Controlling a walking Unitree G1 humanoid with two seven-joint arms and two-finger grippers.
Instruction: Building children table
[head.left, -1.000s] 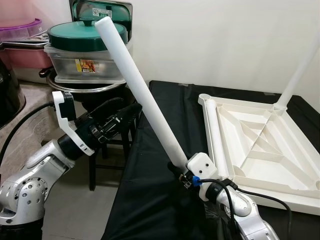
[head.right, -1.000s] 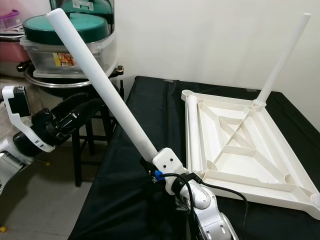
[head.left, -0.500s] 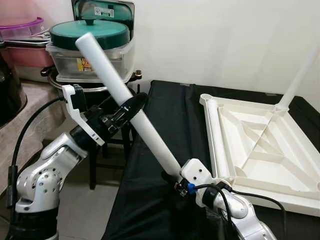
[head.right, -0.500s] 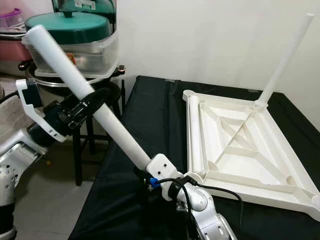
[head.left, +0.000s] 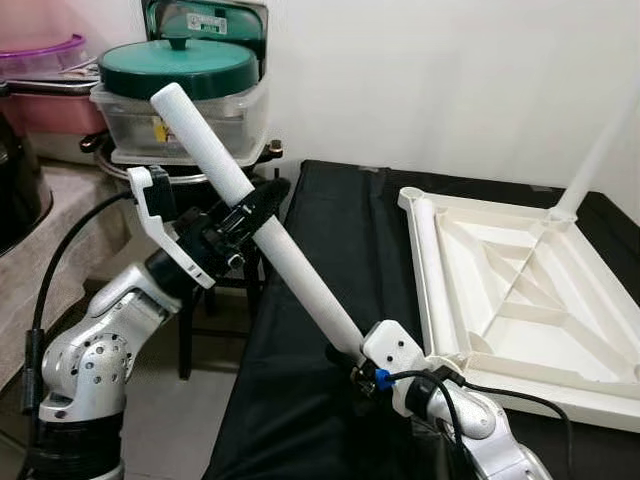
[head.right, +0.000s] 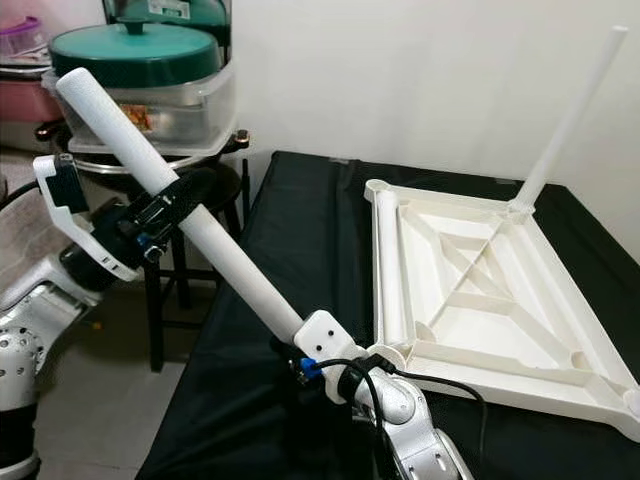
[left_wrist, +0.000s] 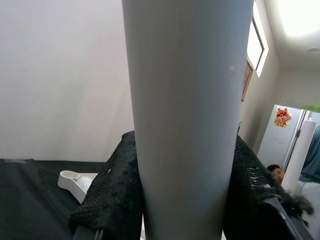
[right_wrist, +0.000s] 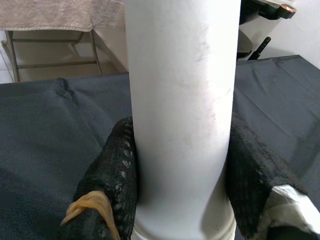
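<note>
Two stacked lidded containers (head.left: 180, 100) sit behind the black-draped table (head.left: 320, 250), where the upturned white tabletop (head.right: 480, 290) lies, apparently with one leg fitted. The left gripper (head.left: 258, 205) clamps the slanted white leg tube (head.left: 270, 240) near its middle; the right gripper (head.left: 352, 358) pinches its lower end.

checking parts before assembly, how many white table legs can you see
4: one leg held by both pincers, left pincer and right pincer; one lying in the tabletop; one upright at its far corner; another upright at the right of the left wrist view.

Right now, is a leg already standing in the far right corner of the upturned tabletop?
Yes. A white leg stands upright in the far right corner socket of the upturned tabletop, while both grippers hold another leg off to the left.
</note>
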